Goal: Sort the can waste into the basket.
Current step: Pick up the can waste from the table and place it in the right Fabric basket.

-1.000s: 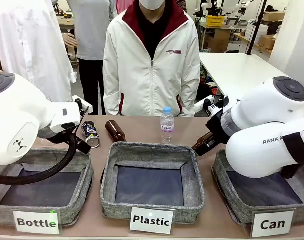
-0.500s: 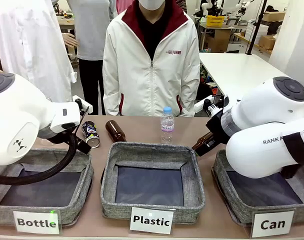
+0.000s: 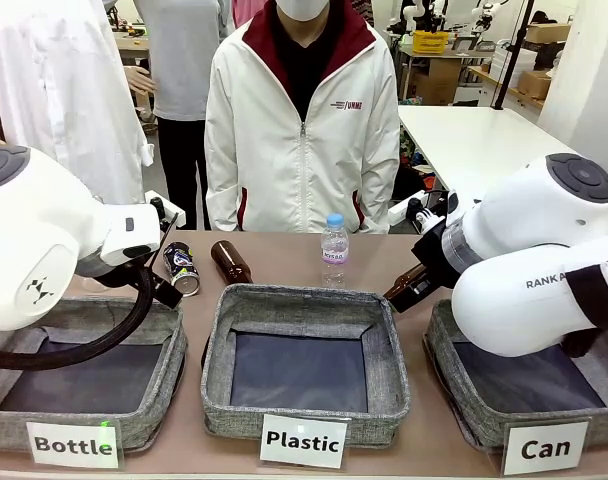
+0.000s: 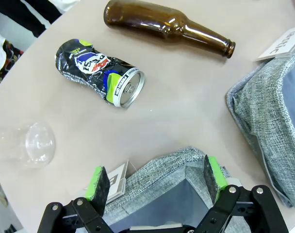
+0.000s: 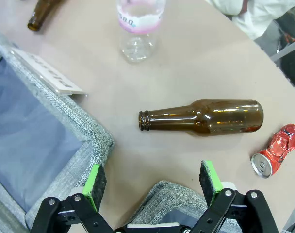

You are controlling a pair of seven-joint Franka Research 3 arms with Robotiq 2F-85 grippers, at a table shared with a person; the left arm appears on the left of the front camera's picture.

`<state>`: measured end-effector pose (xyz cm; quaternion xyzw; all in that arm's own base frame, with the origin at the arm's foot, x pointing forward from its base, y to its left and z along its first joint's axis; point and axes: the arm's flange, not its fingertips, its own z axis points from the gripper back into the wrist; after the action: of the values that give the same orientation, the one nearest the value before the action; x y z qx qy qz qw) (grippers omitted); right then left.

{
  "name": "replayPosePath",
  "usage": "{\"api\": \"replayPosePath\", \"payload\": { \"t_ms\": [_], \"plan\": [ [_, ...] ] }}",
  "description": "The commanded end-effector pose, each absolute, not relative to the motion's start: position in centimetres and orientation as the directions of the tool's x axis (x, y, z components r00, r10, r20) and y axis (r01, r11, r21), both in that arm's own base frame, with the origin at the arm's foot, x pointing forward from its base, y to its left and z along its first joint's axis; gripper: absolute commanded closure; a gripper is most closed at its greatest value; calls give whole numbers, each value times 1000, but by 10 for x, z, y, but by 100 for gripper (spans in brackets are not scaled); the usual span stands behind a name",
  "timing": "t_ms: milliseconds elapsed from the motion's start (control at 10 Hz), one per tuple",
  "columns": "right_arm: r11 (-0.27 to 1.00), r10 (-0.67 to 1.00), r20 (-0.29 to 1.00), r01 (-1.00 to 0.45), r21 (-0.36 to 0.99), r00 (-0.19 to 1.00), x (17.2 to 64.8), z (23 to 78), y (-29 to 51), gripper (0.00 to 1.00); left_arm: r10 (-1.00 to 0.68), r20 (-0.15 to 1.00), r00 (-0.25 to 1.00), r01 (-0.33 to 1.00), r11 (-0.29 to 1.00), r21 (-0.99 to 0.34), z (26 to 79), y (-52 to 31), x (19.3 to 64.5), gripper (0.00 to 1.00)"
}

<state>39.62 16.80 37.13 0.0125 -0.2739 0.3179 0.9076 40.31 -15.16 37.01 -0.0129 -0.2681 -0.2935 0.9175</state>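
The Can basket [image 3: 446, 358] has its corner just under the right jaws, which stand apart and empty. The left jaws, also apart and empty, hang over the Bottle bin [image 4: 159, 166]. On the surface, the dark blue can [image 4: 101, 73] lies ahead of the left jaws, and the crushed red can [image 5: 276, 150] lies right of the right jaws.

brown bottle [image 5: 201, 117], clear plastic bottle [image 5: 138, 29]

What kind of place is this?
Likely a robotics lab: signed sorting bins, the Bottle bin, Plastic bin and Can basket; staged waste like the dark blue can; a white workbench and cardboard boxes behind the person.
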Motion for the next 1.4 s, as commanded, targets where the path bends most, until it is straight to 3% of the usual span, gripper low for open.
{"api": "replayPosePath", "payload": {
  "t_ms": [0, 200, 400, 600, 900, 1100, 1300],
  "plan": [
    [798, 569, 506, -583, -151, 648, 396, 371, 168, 0, -532, 500, 684, 546, 827, 134, 370, -152, 403, 0],
    [792, 568, 514, -596, -129, 643, 393, 390, 165, 0, -544, 550, 633, 611, 788, 77, 391, -149, 395, 0],
    [825, 498, 488, -565, -13, 717, 378, 456, 152, 0, -418, 558, 717, 545, 835, -73, 454, -130, 370, 0],
    [868, 358, 444, -468, 167, 821, 355, 515, 132, 0, -385, 565, 730, 564, 806, -178, 503, -104, 342, 0],
    [827, 173, 364, -335, 451, 915, 325, 560, 39, 0, -360, 612, 704, 667, 630, -398, 534, -12, 302, 0],
    [762, 13, 333, -225, 607, 943, 311, 556, -38, 0, -146, 616, 774, 584, 540, -606, 526, 73, 297, 0],
    [636, -197, 320, -128, 761, 927, 289, 535, -113, 0, 153, 538, 829, 436, 427, -792, 491, 160, 298, 0]
  ]
}}
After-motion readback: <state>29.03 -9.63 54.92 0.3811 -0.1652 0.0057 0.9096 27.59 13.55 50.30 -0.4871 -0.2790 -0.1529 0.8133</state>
